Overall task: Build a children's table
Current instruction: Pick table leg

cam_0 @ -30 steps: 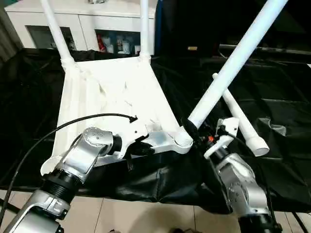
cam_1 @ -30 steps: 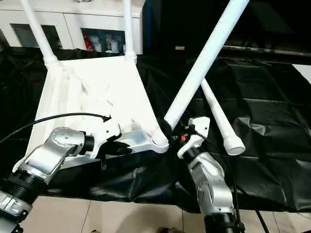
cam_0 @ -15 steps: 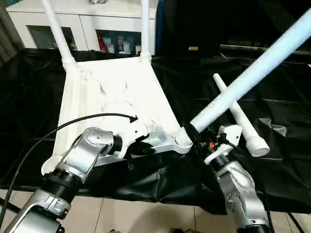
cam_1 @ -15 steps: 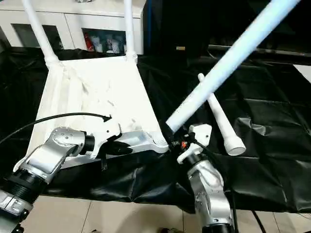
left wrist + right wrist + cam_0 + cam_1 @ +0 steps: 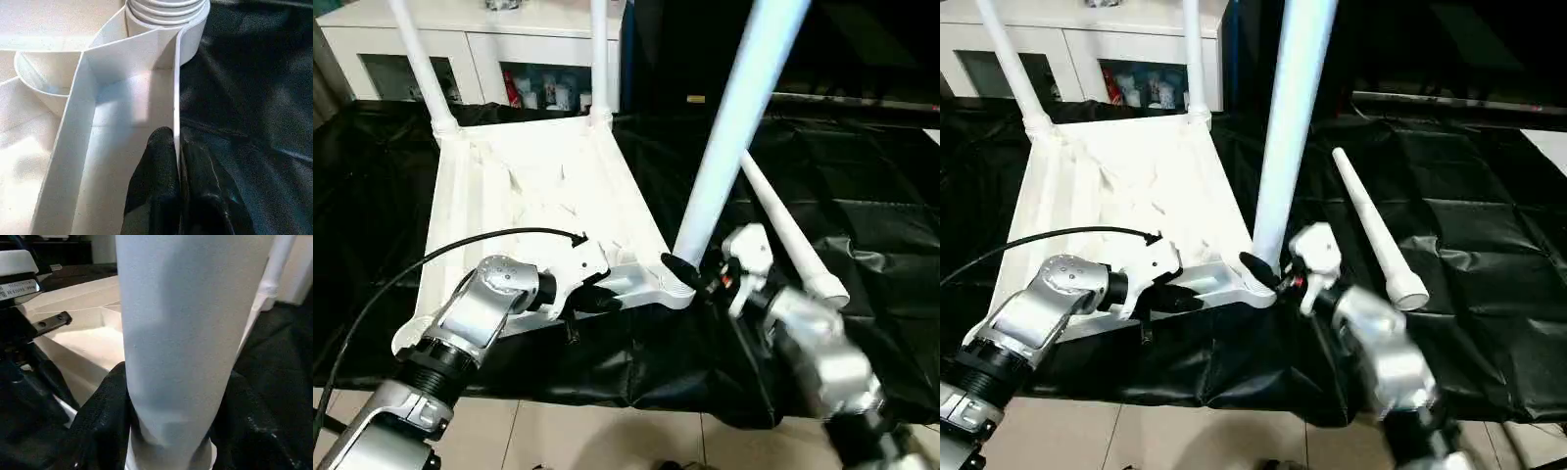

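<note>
Now the right gripper (image 5: pixel 697 275) clasps the third leg (image 5: pixel 736 117) at its base, its long axis near upright, directly over the near right corner socket (image 5: pixel 674 284) of the upturned table top (image 5: pixel 509 196). Left gripper (image 5: pixel 178 188) pinches the top's near rim (image 5: pixel 177 98), steadying it. A spare leg (image 5: pixel 793 235) lies beside, on black cloth (image 5: pixel 881 176).

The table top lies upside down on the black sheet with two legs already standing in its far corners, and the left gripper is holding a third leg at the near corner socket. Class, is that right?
One detail is wrong: the right gripper holds the third leg, as the left eye view shows. The left gripper is shut on the table top's near rim. The rest stands.
</note>
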You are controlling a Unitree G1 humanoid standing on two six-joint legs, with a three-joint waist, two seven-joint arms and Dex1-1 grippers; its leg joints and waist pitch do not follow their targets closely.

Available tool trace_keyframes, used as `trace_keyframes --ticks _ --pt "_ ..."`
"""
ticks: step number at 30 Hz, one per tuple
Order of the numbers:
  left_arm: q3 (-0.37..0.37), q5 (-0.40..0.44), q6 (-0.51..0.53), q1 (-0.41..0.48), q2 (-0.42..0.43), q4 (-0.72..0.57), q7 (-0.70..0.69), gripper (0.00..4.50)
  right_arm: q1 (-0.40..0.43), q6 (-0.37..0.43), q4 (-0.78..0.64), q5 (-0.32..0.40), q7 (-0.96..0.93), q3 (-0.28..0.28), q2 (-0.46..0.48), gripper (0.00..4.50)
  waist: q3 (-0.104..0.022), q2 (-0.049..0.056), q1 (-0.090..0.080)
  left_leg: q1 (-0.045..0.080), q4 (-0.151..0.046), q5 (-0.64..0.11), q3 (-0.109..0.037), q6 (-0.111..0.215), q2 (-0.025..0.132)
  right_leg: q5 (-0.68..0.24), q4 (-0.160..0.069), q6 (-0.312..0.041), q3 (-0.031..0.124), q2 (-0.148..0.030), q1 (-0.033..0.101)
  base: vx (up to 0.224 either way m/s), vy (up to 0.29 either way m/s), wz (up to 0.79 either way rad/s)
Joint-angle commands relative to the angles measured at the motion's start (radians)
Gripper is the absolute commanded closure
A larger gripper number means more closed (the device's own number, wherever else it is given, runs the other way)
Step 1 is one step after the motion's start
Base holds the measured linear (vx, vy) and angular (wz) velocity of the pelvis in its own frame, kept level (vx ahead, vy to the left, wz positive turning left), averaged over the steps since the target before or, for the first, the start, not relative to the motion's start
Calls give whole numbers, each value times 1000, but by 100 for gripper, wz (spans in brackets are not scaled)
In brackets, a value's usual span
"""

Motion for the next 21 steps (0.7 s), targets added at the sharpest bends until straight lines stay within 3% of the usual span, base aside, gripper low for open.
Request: trace_keyframes --ticks 1,8,15,21 --pt "47 -11 -35 -54 25 -43 8 450 4 89 83 -9 47 2 -41 262 -77 12 6 -11 -69 -243 6 78 9 -471 -84 -51 44 -55 68 0 0 0" --pt "34 -7 -61 -63 38 -33 -28 450 -65 120 189 20 207 9 -101 262 -81 9 15 -13 -68 -200 9 85 13 -394 -66 -100 52 -57 71 0 0 0" --pt "26 -10 -84 -77 55 -22 -80 450 -51 88 215 3 326 63 -142 262 -82 9 28 -12 -69 -170 12 88 17 -359 -59 -119 57 -56 72 0 0 0" --pt "-8 -31 -91 -69 96 -55 -211 450 -48 54 248 -36 406 117 -164 262 -80 13 41 -7 -72 -197 14 77 20 -378 -61 -120 57 -58 69 0 0 0"
